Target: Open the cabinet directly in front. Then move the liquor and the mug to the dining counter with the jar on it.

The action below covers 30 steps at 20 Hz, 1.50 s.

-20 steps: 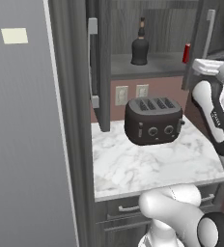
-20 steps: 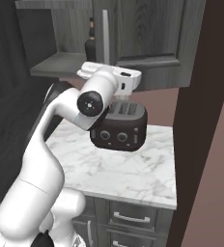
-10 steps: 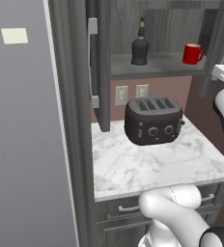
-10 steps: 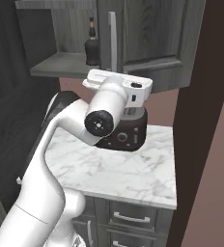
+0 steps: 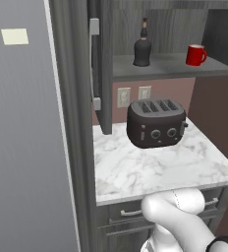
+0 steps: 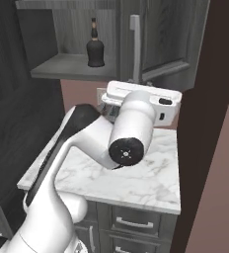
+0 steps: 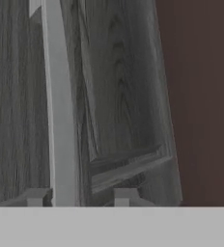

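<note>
since the earlier frame the arm has swung right, clearing the mug (image 5: 196,54) on the open cabinet (image 6: 168,37) shelf. claw (image 7: 79,197) fingertips stand apart, gripping nothing, just below the right door's silver handle (image 7: 58,106). liquor (image 5: 142,44) stands up and left of the claw, left of the mug, above the toaster (image 5: 155,123) on the table (image 5: 155,165).

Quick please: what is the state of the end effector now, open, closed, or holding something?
End effector: open, its fingertips either side of the cabinet door's silver handle, not clamped on it.
</note>
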Available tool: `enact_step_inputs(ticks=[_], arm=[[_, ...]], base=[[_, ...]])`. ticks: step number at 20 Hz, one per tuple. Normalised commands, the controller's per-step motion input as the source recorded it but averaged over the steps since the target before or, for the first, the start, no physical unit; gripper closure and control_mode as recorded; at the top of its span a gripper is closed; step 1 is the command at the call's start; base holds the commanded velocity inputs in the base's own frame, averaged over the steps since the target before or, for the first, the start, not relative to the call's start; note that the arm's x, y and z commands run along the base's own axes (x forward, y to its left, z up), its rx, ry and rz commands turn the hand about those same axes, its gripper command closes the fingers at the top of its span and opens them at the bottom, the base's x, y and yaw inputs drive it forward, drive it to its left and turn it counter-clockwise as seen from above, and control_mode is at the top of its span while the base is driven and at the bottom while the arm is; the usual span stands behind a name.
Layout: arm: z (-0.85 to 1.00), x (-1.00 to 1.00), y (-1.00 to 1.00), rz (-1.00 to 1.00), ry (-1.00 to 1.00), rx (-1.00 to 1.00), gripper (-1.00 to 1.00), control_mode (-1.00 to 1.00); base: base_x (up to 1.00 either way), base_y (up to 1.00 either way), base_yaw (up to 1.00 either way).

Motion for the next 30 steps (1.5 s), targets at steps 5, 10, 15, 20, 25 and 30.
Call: enact_step_inputs(ticks=[5,10,15,20,25,30], arm=[[0.0,-0.11,-0.04,0.0,0.03,0.0,-1.0,-1.0],[-0.17,-0.99,-0.27,0.0,0.0,0.0,-1.0,-1.0],[-0.23,-1.0,0.05,0.0,-0.07,0.0,-1.0,-1.0],[-0.24,-0.93,0.88,-0.16,-0.17,-0.07,-1.0,-1.0],[-0.27,-0.51,1.0,-0.17,-0.1,-0.15,-1.0,-1.0],[-0.09,0.28,0.99,-0.06,-0.01,-0.07,-1.0,-1.0]], base=[[0.0,0.0,0.0],[0.0,0.0,0.0],[0.0,0.0,0.0],[0.0,0.0,0.0],[0.0,0.0,0.0],[0.0,0.0,0.0]])
